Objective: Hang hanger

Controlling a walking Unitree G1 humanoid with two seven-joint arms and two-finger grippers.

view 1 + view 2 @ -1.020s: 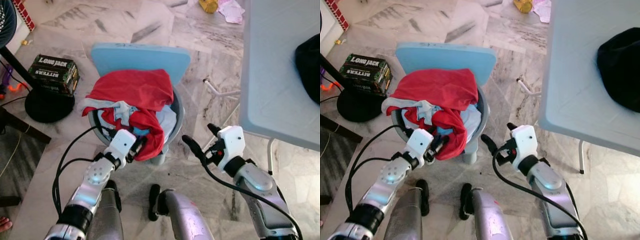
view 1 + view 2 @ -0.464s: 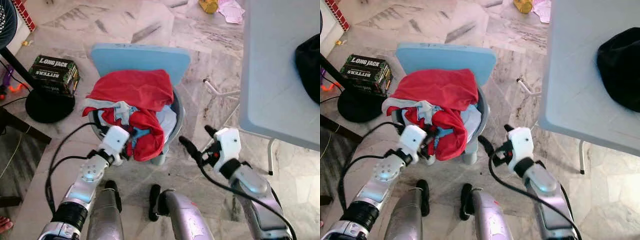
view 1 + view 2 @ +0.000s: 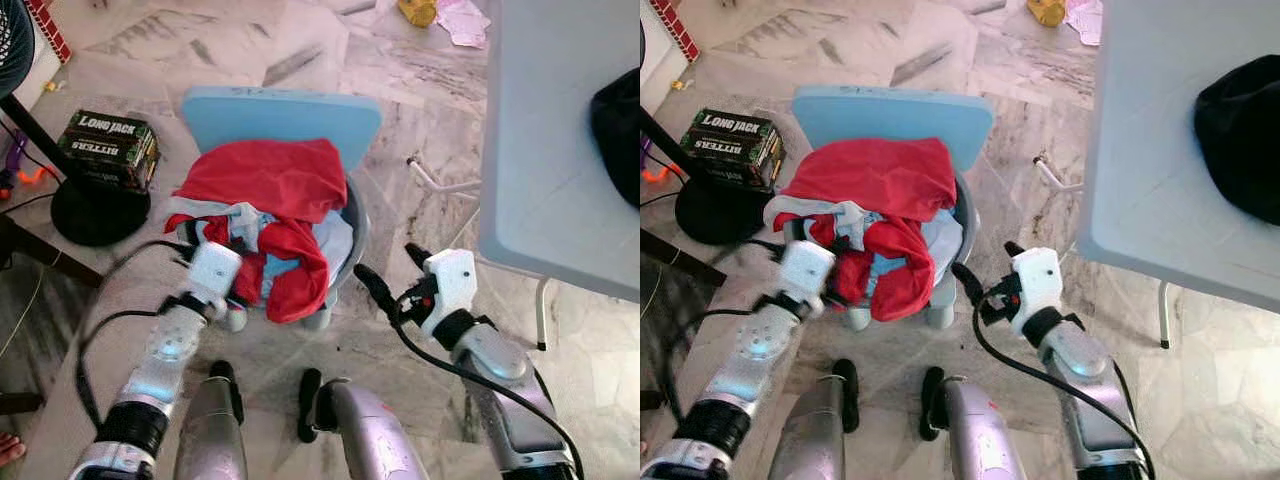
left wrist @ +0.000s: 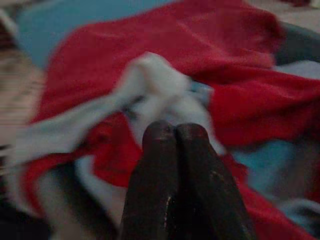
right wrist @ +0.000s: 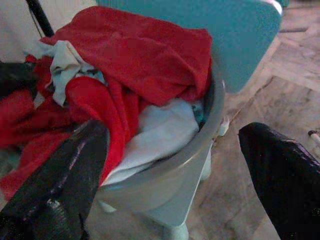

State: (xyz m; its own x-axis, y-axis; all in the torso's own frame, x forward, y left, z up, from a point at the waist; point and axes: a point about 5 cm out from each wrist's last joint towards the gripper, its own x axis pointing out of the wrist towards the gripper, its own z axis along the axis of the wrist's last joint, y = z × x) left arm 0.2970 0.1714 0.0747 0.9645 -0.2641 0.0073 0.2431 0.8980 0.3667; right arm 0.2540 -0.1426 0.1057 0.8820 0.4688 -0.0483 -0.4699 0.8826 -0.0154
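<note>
A grey laundry basket (image 3: 356, 226) sits on a light-blue chair (image 3: 280, 113), heaped with a red garment (image 3: 275, 180) and pale blue and white clothes (image 3: 335, 238). My left gripper (image 4: 175, 132) is at the basket's front-left side, its fingers pressed shut and pointing at the red and white cloth, with nothing seen between them. My right gripper (image 3: 392, 268) hovers just right of the basket, open, its fingers (image 5: 65, 180) spread wide. I can make out no hanger among the clothes.
A white table (image 3: 560, 130) with a black object (image 3: 618, 120) on it stands at the right, its thin legs (image 3: 440, 185) near the basket. At the left are a Long Jack Bitters box (image 3: 108, 148) and a black round stand base (image 3: 98, 210). The marble floor lies in front.
My left gripper has slid leftward along the basket's front, from the hanging red cloth to the front-left side. My right gripper has shifted a little closer to the basket.
</note>
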